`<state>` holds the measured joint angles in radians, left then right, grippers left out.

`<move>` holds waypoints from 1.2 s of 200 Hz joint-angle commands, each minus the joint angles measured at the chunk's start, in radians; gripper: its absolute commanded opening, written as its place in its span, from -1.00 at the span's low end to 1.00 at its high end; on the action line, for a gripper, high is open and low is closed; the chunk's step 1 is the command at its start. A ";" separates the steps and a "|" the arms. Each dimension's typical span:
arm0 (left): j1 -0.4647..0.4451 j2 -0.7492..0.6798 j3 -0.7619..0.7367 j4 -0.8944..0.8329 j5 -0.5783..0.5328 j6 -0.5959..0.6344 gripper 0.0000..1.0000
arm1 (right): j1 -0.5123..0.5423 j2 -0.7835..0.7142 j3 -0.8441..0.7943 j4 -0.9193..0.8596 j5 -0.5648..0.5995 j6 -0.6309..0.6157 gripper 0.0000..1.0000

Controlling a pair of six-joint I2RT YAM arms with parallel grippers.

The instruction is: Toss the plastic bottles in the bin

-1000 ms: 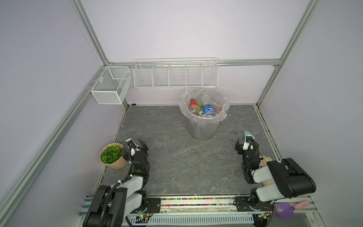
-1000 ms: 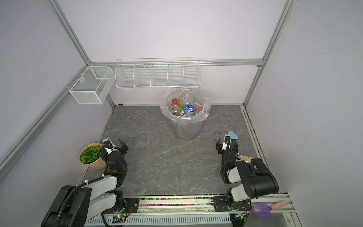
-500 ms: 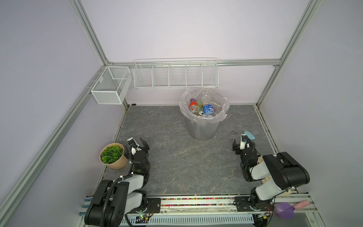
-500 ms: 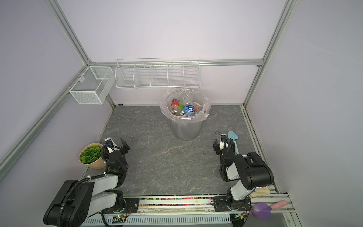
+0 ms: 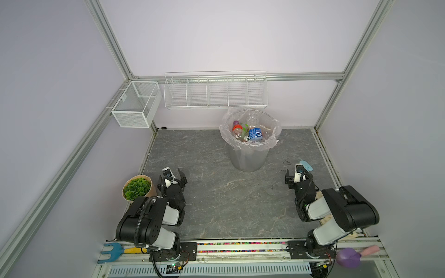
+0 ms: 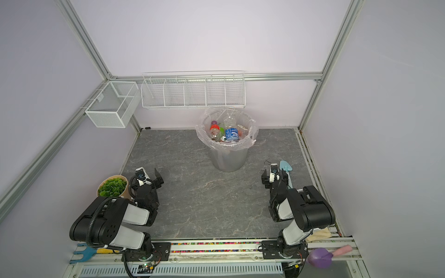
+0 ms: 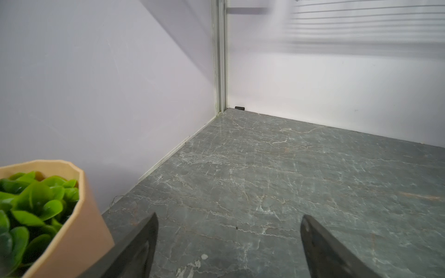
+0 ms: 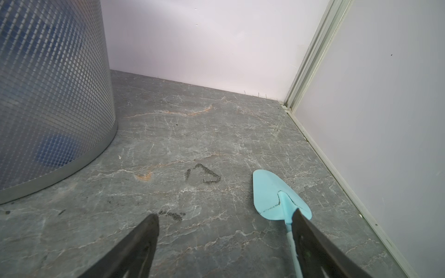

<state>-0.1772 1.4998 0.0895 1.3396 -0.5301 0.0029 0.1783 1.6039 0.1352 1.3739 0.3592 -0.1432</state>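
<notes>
- Over the last second both grippers have moved only a little. The right arm has folded a little tighter and the left has edged slightly forward. Nothing in the bin [image 5: 248, 158] has shifted.
- The left gripper [image 7: 228, 218] has its jaws wide apart with only bare surface between them. It sits near the left edge, just beside the potted plant [image 5: 137, 189].
- The right gripper [image 8: 225, 214] is also spread wide and holds nothing. It sits near the right edge, with the light blue trowel [image 8: 272, 195] lying on the surface by one finger.
- The plastic bottles [image 5: 255, 133] that can be seen all lie heaped inside the bin, which stands at the middle of the back edge. They include a blue-labelled one, a red-capped one and clear ones.
- In both top views no bottle shows on the open surface, and neither wrist view shows one.
- The bin is well apart from both grippers, farther back and between them.
- This looks like the task finished, with the arms settling to rest rather than reaching for another bottle.
</notes>
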 commanded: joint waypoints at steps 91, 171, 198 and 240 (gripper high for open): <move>-0.015 0.129 0.087 0.048 0.148 0.103 0.97 | -0.113 -0.061 0.225 -0.438 -0.043 0.115 0.78; 0.124 0.050 0.313 -0.460 0.299 -0.030 0.97 | -0.122 -0.065 0.226 -0.445 -0.055 0.122 0.78; 0.124 0.050 0.303 -0.439 0.278 -0.039 0.97 | -0.124 -0.067 0.224 -0.442 -0.056 0.124 0.78; 0.123 0.049 0.221 -0.286 0.376 0.003 0.97 | -0.174 -0.071 0.251 -0.505 -0.276 0.106 0.78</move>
<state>-0.0551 1.5520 0.3447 0.9756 -0.2584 -0.0292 0.0387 1.5528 0.3660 0.9012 0.2340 -0.0303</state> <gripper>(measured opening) 0.987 0.889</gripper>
